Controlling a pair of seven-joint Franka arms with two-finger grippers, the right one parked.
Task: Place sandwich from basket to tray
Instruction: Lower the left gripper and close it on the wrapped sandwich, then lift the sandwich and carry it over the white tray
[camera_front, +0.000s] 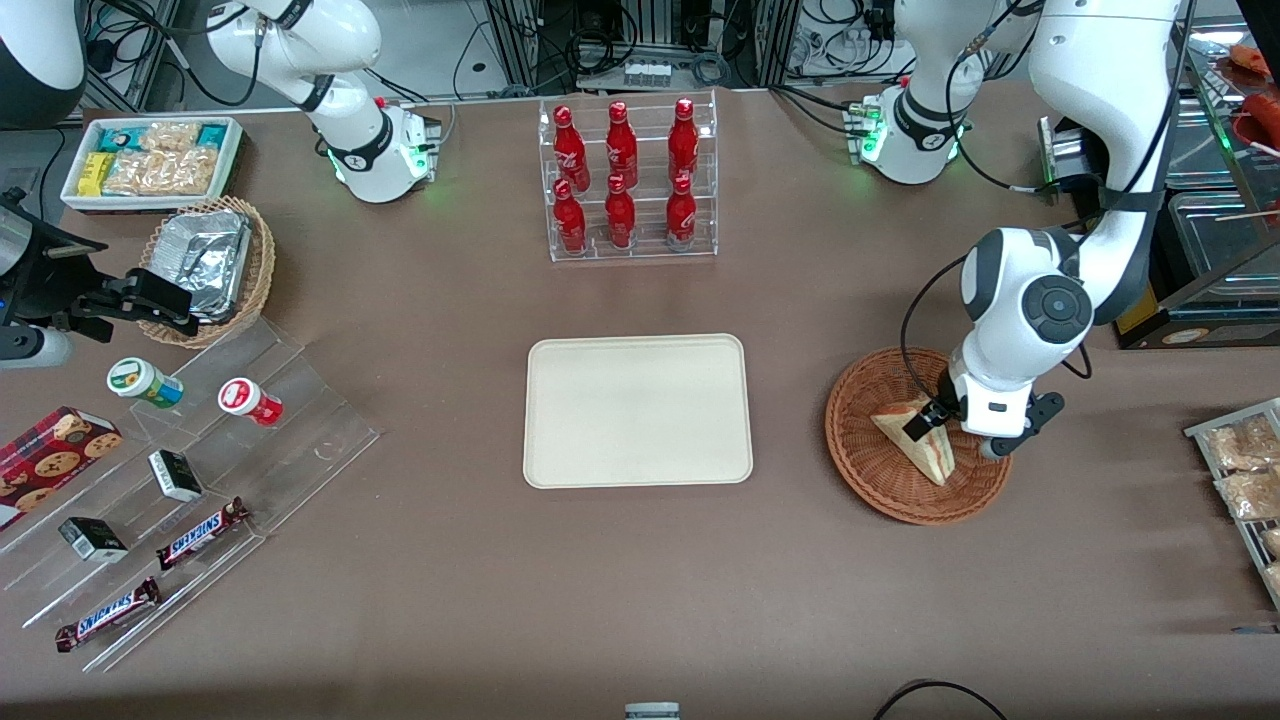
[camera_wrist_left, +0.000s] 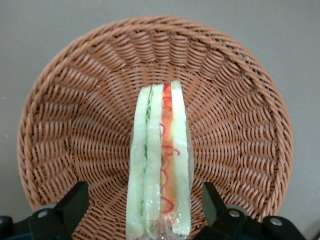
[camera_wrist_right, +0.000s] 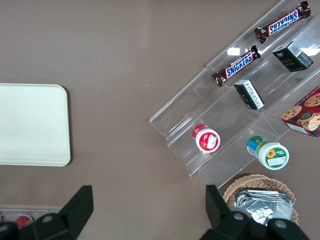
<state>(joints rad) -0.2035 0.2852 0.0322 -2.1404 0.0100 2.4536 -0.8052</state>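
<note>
The sandwich, a wrapped white-bread wedge with red and green filling, stands on edge in the reddish-brown wicker basket toward the working arm's end of the table. My gripper is low over the basket, open, one black finger on each side of the sandwich with a gap between each pad and the bread. The cream-white tray lies flat at the table's middle, with nothing on it.
A clear rack of red bottles stands farther from the front camera than the tray. Toward the parked arm's end are a clear stepped shelf with snacks, a tan basket of foil packets and a white snack box. Packets lie in a rack at the right edge of the front view.
</note>
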